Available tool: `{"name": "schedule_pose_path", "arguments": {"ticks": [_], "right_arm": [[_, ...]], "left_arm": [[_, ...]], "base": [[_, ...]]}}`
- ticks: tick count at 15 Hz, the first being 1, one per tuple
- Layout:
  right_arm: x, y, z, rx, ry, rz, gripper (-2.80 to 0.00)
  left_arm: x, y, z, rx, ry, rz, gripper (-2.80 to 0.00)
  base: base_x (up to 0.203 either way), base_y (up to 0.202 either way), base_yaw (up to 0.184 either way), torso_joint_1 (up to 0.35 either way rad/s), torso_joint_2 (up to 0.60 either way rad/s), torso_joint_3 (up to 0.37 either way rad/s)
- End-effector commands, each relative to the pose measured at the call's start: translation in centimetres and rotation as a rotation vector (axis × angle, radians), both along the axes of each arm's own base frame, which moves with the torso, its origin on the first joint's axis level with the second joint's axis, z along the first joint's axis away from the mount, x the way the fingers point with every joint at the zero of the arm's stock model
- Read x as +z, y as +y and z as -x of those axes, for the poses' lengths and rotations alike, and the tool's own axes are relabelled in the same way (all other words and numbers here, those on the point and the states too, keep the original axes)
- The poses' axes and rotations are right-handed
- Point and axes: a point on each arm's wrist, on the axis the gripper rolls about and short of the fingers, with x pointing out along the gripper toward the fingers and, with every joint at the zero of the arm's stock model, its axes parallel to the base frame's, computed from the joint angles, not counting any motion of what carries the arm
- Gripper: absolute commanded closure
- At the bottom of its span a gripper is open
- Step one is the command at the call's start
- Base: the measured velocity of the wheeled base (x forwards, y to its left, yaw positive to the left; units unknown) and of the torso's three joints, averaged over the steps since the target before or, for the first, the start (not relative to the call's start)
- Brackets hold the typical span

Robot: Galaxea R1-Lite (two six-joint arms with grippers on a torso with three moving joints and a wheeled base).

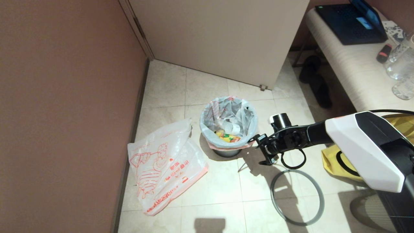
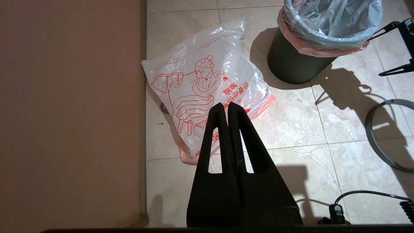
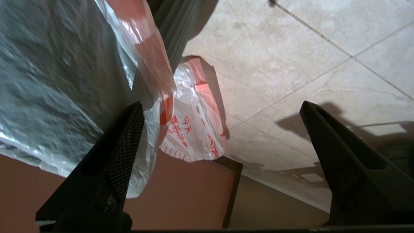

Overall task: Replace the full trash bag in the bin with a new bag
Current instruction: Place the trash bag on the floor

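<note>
Right hand w/ fingers wide apart, at the full trash bag's folded rim on the bin, floor by the wall. Best: close on the pink band only, then lift straight up. Bag mouth faces up, long axis vertical. Left hand fingers together, parked above the new bag.

Bin partly hidden by full trash bag folded over its rim. Grey hoop cut off at left wrist view's edge. Rubbish inside only partly seen.
</note>
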Motion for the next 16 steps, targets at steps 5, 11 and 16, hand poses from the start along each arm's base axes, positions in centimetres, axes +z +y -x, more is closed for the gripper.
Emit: {"name": "schedule_pose_path", "arguments": {"ticks": [5, 11, 16], "right_arm": [[-2.9, 0.6, -0.7, 0.0, 0.005, -0.002, -2.8], [-3.1, 3.8, -1.8, 0.044, -0.092, -0.016, -2.8], [-4.2, 5.1, -1.9, 0.098, -0.173, 0.033, -2.8]], "left_arm": [[0.0, 0.0, 0.0, 0.0, 0.001, 0.0, 0.0], [0.0, 0.0, 0.0, 0.001, 0.0, 0.0, 0.0], [0.0, 0.0, 0.0, 0.0, 0.001, 0.0, 0.0]], "base": [[0.0, 0.0, 0.0, 0.0, 0.0, 0.0], [0.0, 0.0, 0.0, 0.0, 0.0, 0.0], [0.0, 0.0, 0.0, 0.0, 0.0, 0.0]]}}
